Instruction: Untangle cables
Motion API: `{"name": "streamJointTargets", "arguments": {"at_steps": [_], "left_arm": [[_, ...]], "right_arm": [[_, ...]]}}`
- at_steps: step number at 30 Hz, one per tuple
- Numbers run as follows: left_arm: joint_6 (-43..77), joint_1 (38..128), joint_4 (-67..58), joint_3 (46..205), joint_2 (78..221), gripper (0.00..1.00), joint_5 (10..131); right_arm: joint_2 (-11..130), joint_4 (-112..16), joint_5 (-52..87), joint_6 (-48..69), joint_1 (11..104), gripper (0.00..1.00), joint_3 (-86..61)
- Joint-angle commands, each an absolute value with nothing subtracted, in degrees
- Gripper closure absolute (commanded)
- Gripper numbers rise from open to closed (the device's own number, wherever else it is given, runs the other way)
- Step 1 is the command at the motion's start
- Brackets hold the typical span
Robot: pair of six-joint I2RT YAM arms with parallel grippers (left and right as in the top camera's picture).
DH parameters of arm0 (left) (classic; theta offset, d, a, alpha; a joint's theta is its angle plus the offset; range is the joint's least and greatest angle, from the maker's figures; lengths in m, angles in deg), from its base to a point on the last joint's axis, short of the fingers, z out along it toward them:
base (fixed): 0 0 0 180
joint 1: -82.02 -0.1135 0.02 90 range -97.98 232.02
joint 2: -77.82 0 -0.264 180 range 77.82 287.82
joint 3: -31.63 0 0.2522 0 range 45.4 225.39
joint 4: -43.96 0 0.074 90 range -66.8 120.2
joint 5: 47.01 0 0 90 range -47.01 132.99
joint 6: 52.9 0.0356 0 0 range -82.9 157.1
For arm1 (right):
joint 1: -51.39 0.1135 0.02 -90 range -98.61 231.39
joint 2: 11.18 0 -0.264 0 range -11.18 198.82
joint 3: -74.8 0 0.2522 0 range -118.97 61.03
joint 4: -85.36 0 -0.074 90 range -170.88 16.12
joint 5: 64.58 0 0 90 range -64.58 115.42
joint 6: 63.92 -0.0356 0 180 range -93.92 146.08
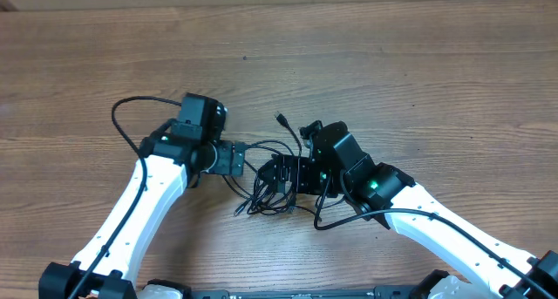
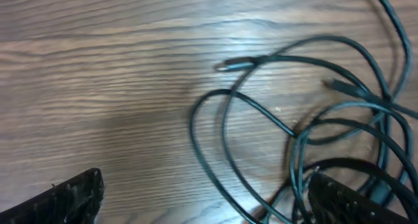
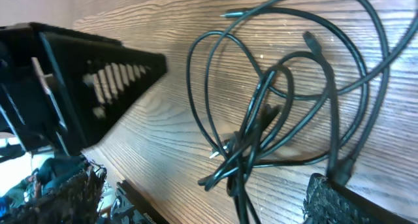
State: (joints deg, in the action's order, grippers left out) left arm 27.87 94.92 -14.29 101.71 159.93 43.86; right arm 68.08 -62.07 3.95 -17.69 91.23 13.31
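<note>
Wooden worktop [image 1: 392, 64] fills pretty much every view, with both white arms reaching in from the near edge: left arm [image 1: 131, 203] on one side, right arm [image 1: 453, 229] on the other. Their tips point at each other with the tangle in between.

The left fingers [image 2: 72, 198] are spread wide apart with nothing pinched in them. In the left wrist view one pad sits in each bottom corner, with bare wood and a few loops in the gap. The right fingers [image 3: 356, 201] are wide apart too and aren't clamped on anything.

The cables [image 1: 261, 194] lie flat on the worktop as a loose bunch of thin black cords. Most of it is out in front of the right fingers and partly between them. The tightest part of the knot [image 3: 251, 136] sits just ahead of the gap, and the big loops fan out further away. From the left fingers the bundle is ahead and off to one side, and one cord runs right beside the far pad.

Small stuff: a silver-tipped plug [image 2: 235, 64] lies loose ahead of the left fingers. Another plug end [image 3: 339, 168] lies just beside one right pad, and I can't tell if it's touching. One stray plug [image 1: 281, 118] pokes out past the bunch, away from both sets of fingers.
</note>
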Motion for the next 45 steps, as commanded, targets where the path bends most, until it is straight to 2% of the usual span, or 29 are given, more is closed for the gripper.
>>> {"name": "streamJointTargets", "arguments": {"at_steps": [1, 11, 14, 17, 18, 19, 20, 22, 31, 34, 39, 40, 43, 45], "left_arm": [[25.3, 92.1, -14.1, 102.8, 160.3, 0.00, 43.1], [25.3, 91.4, -15.7, 102.8, 160.3, 0.00, 43.0], [25.3, 91.4, -15.7, 102.8, 160.3, 0.00, 43.0], [25.3, 91.4, -15.6, 102.8, 160.3, 0.00, 43.0], [25.3, 91.4, -15.6, 102.8, 160.3, 0.00, 43.0], [25.3, 91.4, -15.6, 102.8, 160.3, 0.00, 43.0], [25.3, 91.4, -15.6, 102.8, 160.3, 0.00, 43.0], [25.3, 91.4, -15.6, 102.8, 160.3, 0.00, 43.0], [25.6, 91.4, -16.6, 102.8, 160.3, 0.00, 43.2], [29.0, 91.4, -17.2, 102.8, 160.3, 0.00, 47.5], [45.4, 91.4, -17.5, 102.8, 160.3, 0.22, 66.5], [48.9, 91.4, -17.6, 102.8, 160.3, 0.23, 71.1], [55.3, 91.4, -17.6, 102.8, 160.3, 0.20, 82.3], [59.4, 91.4, -17.6, 102.8, 160.3, 0.09, 90.0]], "right_arm": [[69.4, -62.1, 5.4, -19.1, 91.9, 0.00, 12.0], [78.8, -62.8, 5.2, -22.2, 94.9, 0.01, 12.0], [79.3, -62.9, 5.2, -22.1, 95.2, 0.10, 12.0], [79.3, -63.7, 5.3, -22.1, 95.2, 0.29, 12.0], [79.3, -63.9, 5.3, -22.1, 95.2, 0.42, 12.0], [79.3, -64.1, 5.5, -22.1, 95.2, 0.59, 12.0], [79.3, -64.3, 5.5, -22.1, 95.2, 0.82, 12.0], [79.3, -64.7, 5.5, -21.9, 95.2, 0.96, 12.0], [79.2, -65.9, 4.1, -19.1, 95.1, 0.96, 12.0], [78.1, -66.5, 3.1, -16.4, 94.3, 0.96, 11.9], [73.3, -67.0, -0.3, -12.7, 90.4, 0.96, 11.9], [72.0, -67.1, -1.4, -11.8, 89.2, 0.96, 11.9], [68.4, -67.3, -4.9, -8.7, 85.7, 0.96, 11.9], [66.4, -67.3, -6.9, -7.5, 83.4, 0.96, 11.9]]}}
